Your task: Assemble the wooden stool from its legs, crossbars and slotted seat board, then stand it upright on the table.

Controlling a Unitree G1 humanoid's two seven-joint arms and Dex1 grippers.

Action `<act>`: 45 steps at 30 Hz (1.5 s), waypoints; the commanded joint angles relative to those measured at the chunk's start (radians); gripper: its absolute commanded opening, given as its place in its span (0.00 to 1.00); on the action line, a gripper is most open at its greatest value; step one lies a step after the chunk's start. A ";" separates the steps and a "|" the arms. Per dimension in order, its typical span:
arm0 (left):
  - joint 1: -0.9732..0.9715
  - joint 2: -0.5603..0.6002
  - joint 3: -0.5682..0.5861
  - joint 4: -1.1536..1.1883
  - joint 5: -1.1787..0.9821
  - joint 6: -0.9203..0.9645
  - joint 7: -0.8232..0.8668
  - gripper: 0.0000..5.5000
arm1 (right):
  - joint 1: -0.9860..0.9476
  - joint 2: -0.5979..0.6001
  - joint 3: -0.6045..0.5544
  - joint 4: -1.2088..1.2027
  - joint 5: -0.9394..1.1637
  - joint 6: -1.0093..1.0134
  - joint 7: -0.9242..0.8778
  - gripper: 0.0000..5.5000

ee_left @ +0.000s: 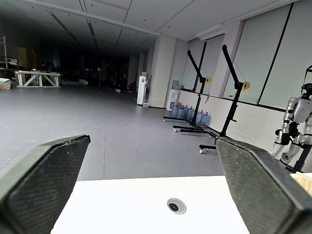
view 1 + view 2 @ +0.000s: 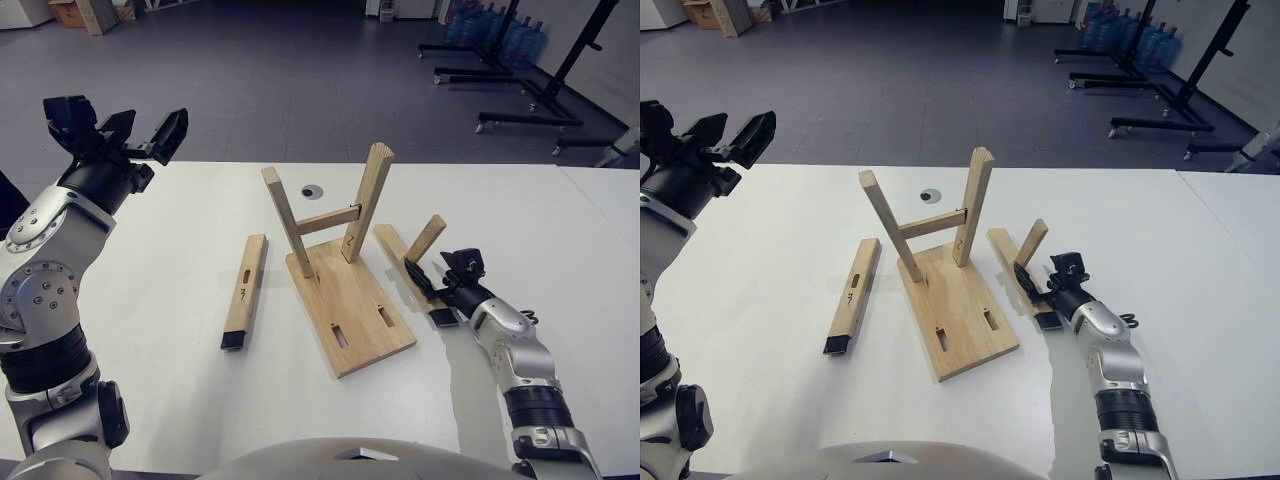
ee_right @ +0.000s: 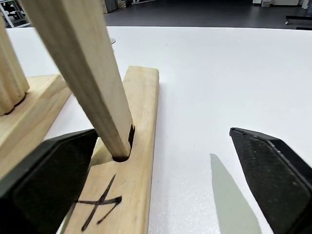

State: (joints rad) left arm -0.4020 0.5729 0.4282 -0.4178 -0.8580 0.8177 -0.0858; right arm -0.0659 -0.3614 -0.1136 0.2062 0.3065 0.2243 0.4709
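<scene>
Right now the right hand [image 2: 435, 272] is spread about the near end of the flat leg [image 2: 393, 243], whose long axis runs away from it, with a crossbar [image 2: 427, 237] pegged in and tilting up. The seat board [image 2: 355, 305] with its two standing legs [image 2: 367, 200] crowds the inner side. The left hand [image 2: 145, 128], also spread, hangs well apart over the worktop [image 2: 150, 250], past the loose leg [image 2: 245, 285].

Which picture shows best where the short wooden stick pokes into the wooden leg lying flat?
The right wrist view: the short wooden stick is close up, its end slotted into the lying wooden leg. Both eye views show the whole stick, small, slanting up by the right gripper. The left wrist view faces the room.
</scene>
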 commanded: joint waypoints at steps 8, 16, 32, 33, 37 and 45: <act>-0.004 0.008 0.002 0.005 0.009 0.005 -0.015 0.85 | 0.009 -0.079 -0.049 -0.256 0.103 0.227 0.066 0.98; 0.002 0.009 0.006 0.000 0.012 0.006 -0.018 0.85 | -0.077 -0.177 -0.212 -0.473 0.353 0.453 0.091 0.98; -0.003 0.002 -0.007 -0.003 0.027 0.011 -0.020 0.85 | -0.518 0.156 -0.098 -0.768 0.326 0.659 -0.949 0.98; -0.003 -0.001 -0.011 -0.004 0.029 0.010 -0.018 0.85 | -0.523 0.153 -0.069 -0.747 0.287 0.650 -0.941 0.98; -0.008 -0.007 -0.017 -0.001 0.032 0.006 -0.018 0.85 | -0.518 0.154 -0.016 -0.664 0.174 0.603 -0.897 0.98; -0.001 -0.014 -0.017 -0.009 0.036 0.007 -0.018 0.85 | -0.514 0.186 -0.058 -0.574 0.086 0.530 -0.827 0.98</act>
State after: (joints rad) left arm -0.4006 0.5613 0.4159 -0.4220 -0.8227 0.8183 -0.1066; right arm -0.5729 -0.1922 -0.1621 -0.3772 0.4073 0.7601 -0.3654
